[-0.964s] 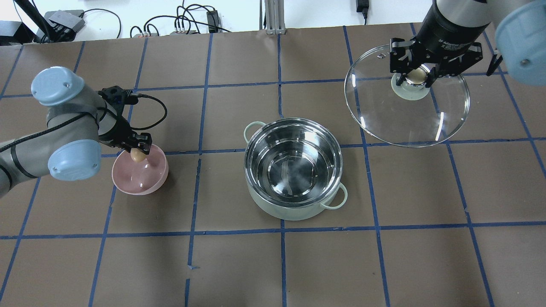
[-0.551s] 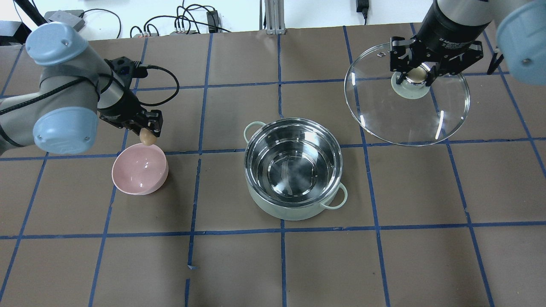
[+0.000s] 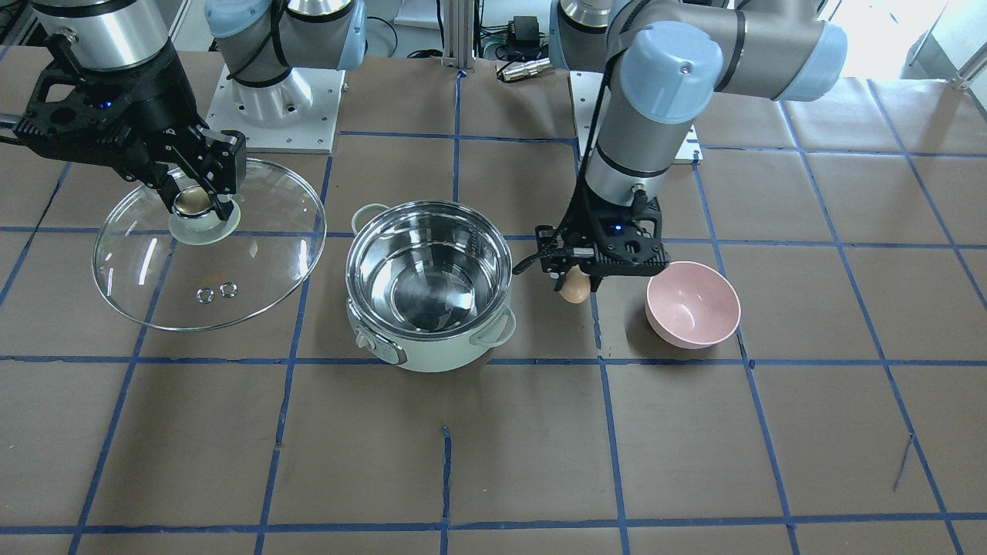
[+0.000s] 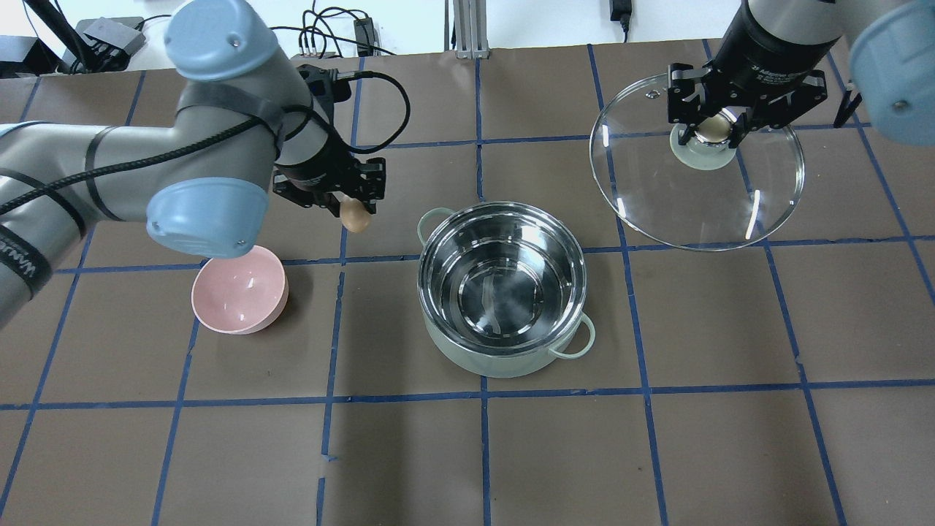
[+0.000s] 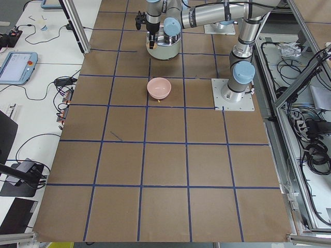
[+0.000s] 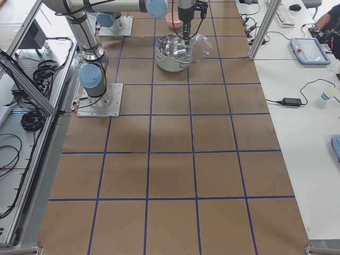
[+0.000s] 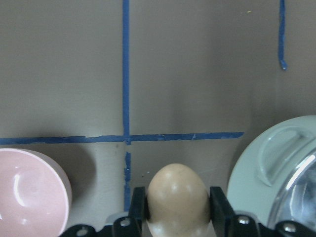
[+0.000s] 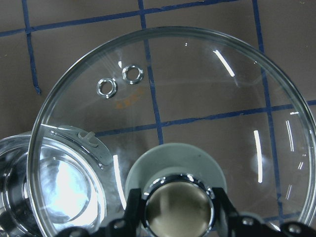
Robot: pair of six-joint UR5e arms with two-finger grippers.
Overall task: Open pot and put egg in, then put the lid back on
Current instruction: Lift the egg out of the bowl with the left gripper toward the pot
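The mint-green pot stands open at mid table, steel inside empty. My left gripper is shut on the light-brown egg and holds it in the air just left of the pot's rim, between pot and pink bowl. My right gripper is shut on the knob of the clear glass lid and holds it lifted, off to the pot's right.
An empty pink bowl sits left of the pot. Cables and boxes lie past the table's far edge. The brown table has a blue tape grid.
My left gripper lifted the egg out of the pink bowl and carried it right and up, toward the pot. The right gripper with the lid has stayed in place.
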